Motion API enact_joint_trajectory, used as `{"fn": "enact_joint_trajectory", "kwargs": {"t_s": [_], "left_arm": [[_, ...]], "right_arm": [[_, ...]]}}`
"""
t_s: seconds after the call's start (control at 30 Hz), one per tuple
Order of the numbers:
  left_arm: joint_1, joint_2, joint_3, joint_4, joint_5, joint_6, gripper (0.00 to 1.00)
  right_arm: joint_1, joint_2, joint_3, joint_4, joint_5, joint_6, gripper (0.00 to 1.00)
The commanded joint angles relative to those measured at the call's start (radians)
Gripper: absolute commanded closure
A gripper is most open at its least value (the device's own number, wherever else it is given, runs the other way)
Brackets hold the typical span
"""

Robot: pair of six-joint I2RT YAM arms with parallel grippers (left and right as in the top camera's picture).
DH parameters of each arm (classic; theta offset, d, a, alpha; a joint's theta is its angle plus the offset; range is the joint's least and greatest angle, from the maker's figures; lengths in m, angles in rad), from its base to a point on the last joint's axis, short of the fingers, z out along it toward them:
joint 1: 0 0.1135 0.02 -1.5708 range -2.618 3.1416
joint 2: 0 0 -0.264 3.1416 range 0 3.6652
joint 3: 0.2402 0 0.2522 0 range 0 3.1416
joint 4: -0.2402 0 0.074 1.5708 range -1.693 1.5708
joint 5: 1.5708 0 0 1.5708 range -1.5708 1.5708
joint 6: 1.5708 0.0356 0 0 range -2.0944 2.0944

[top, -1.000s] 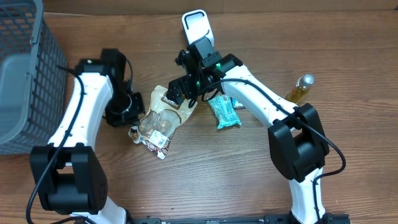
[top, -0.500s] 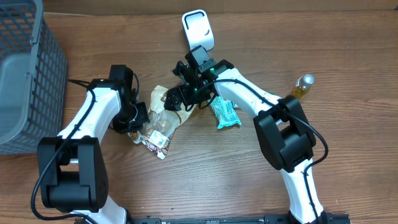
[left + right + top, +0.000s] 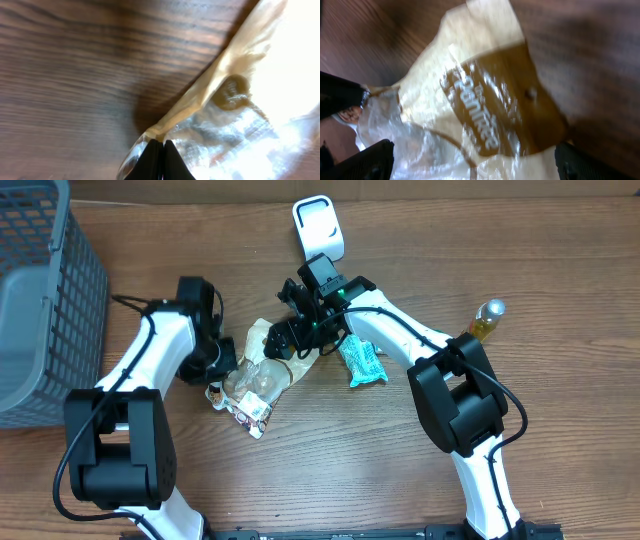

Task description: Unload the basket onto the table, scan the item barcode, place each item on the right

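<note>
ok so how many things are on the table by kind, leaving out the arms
snack packets: 2, the clear and tan pouch and the teal packet
bottles: 1, the small bottle of yellow liquid
baskets: 1, the grey mesh basket
scanners: 1, the white scanner
total: 5

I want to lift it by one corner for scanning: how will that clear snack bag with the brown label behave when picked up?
Probably floppy: the snack bag is thin crinkled film, so it would likely sag from the corner it is lifted by. Likely light, since it looks mostly flat. The glossy film may slip.
</note>
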Motion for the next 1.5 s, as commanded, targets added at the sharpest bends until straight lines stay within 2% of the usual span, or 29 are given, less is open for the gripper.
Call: {"fn": "enact_joint_trajectory", "kwargs": {"t_s": [0.0, 0.07, 0.17, 0.23, 0.37, 0.57, 0.83, 1.13, 1.3, 1.47], "left_arm": [[-0.001, 0.008, 0.154, -0.100, 0.027, 0.020, 0.96], [-0.002, 0.008, 0.202, -0.190, 0.068, 0.019, 0.96], [-0.002, 0.008, 0.218, -0.314, 0.068, -0.064, 0.96], [-0.003, 0.010, 0.206, -0.375, 0.068, -0.078, 0.96], [-0.006, 0.010, 0.122, -0.397, 0.078, -0.077, 0.96], [-0.008, 0.010, 0.008, -0.261, 0.140, -0.048, 0.96], [-0.008, 0.010, -0.119, -0.006, 0.136, -0.039, 0.96], [-0.008, 0.010, -0.118, 0.140, -0.087, -0.027, 0.96], [-0.008, 0.010, -0.118, 0.249, -0.100, 0.042, 0.96], [-0.008, 0.010, -0.118, 0.317, -0.100, 0.059, 0.96]], "right_arm": [[0.004, 0.003, -0.005, -0.042, -0.011, 0.000, 0.01], [0.004, 0.003, -0.005, -0.068, -0.011, 0.001, 0.01], [0.005, 0.003, -0.005, -0.087, -0.012, 0.001, 0.01], [0.005, 0.003, -0.005, -0.092, -0.012, 0.001, 0.01], [0.005, 0.002, 0.000, -0.089, -0.036, 0.000, 0.00], [-0.023, -0.012, 0.052, -0.029, -0.093, 0.000, 0.00], [-0.028, -0.010, 0.050, 0.096, -0.137, 0.000, 0.00], [-0.018, -0.010, 0.048, 0.064, -0.111, 0.000, 0.00], [-0.018, -0.009, 0.043, 0.051, -0.024, 0.000, 0.00], [-0.024, -0.009, 0.043, 0.064, 0.029, 0.002, 0.00]]}}
